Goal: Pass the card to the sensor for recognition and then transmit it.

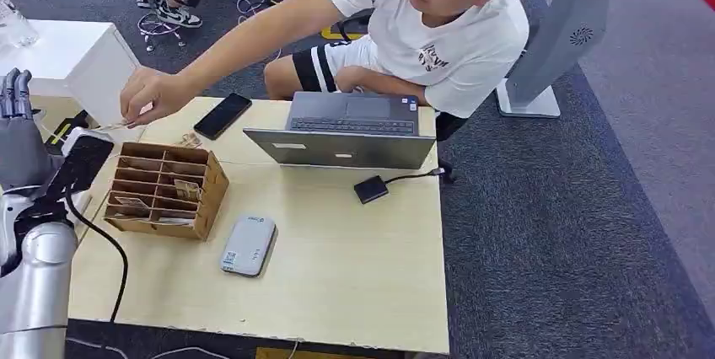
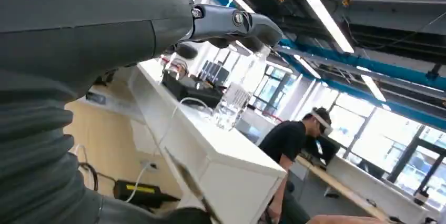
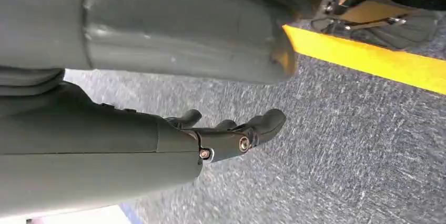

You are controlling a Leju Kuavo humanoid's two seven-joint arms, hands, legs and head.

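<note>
A person's hand (image 1: 150,93) reaches over the table's far left corner and pinches a pale card (image 1: 112,127). In the left wrist view the card (image 2: 190,181) shows edge-on as a thin tan strip near my thumb, with my fingers (image 2: 231,24) stretched out well away from it. My left hand (image 1: 17,110) is raised at the left edge, fingers upright, holding nothing. The grey-white sensor (image 1: 249,245) lies flat on the table in front of a wooden card box (image 1: 164,190). My right hand (image 3: 231,132) hangs over grey carpet, fingers loosely extended and empty.
An open laptop (image 1: 350,127), a black phone (image 1: 223,115) and a small black adapter (image 1: 370,188) on a cable sit at the table's (image 1: 354,275) far side. A white cabinet (image 1: 72,60) stands to the left. The person sits behind the laptop.
</note>
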